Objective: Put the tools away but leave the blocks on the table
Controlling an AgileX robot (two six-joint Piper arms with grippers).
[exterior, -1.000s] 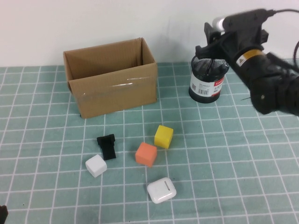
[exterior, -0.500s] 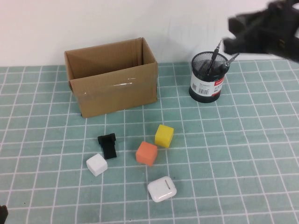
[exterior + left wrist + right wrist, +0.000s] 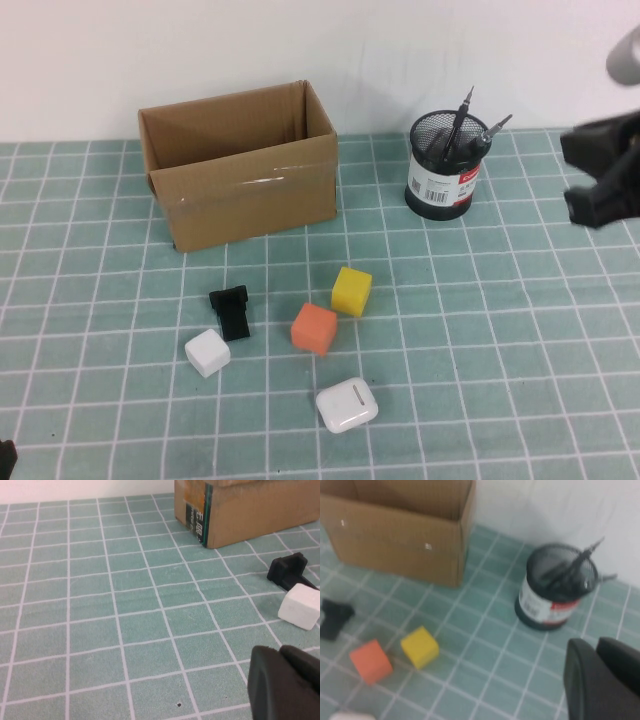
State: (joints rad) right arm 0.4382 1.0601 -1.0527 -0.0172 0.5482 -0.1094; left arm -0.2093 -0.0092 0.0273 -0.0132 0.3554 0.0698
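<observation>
Right end effector (image 3: 603, 182): raised, empty (fingers shut).
Mesh cup (image 3: 444, 166): just beside it, holding tools (image 3: 458, 117).
Left end effector (image 3: 285, 682): empty (fingers shut).

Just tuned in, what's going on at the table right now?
The tools stand in the black mesh cup at the back of the table. The right gripper hangs to the cup's right, holding nothing. The yellow block, orange block and white block sit on the mat. The left gripper is low at the near left corner.
</observation>
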